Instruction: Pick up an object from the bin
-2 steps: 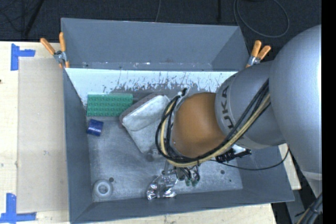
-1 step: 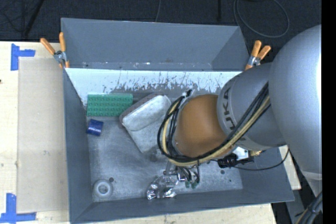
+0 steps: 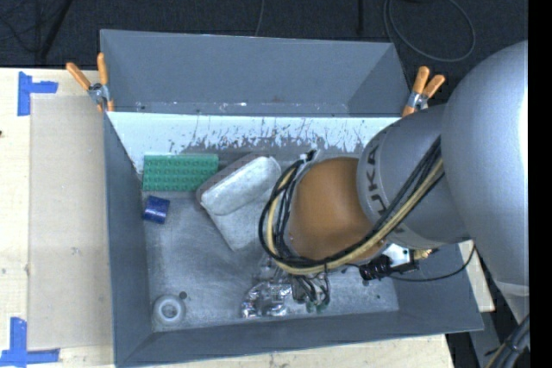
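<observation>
My gripper is low over the bin floor near the front wall, just below the arm's orange cover. Nearest to it is a pale grey, rounded oblong block, lying up and to the left with its near end about a hand's width from the gripper. Nothing shows clearly in the gripper; its lower part is a tangle of shiny metal against the floor.
A green studded plate leans at the back left, with a small blue block just in front of it. A clear round cap lies in the front left corner. The arm and its cables cover the bin's right half.
</observation>
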Controlling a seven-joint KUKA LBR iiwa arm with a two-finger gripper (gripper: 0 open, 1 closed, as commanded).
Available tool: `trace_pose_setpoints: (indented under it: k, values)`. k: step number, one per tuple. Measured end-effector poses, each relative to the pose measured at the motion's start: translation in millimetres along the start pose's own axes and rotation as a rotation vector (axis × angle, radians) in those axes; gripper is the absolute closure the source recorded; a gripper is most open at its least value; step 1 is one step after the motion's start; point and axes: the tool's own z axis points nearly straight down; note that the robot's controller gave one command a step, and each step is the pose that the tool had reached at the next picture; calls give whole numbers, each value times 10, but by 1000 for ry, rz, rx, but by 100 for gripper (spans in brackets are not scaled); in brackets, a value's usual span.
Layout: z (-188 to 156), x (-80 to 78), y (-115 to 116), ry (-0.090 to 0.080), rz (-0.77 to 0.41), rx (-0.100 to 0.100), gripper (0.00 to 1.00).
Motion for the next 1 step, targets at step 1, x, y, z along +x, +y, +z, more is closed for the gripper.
trace_pose_setpoints:
  k: [1]
  values:
    - [-1440, -164, -55, -7, 18, 3, 100]
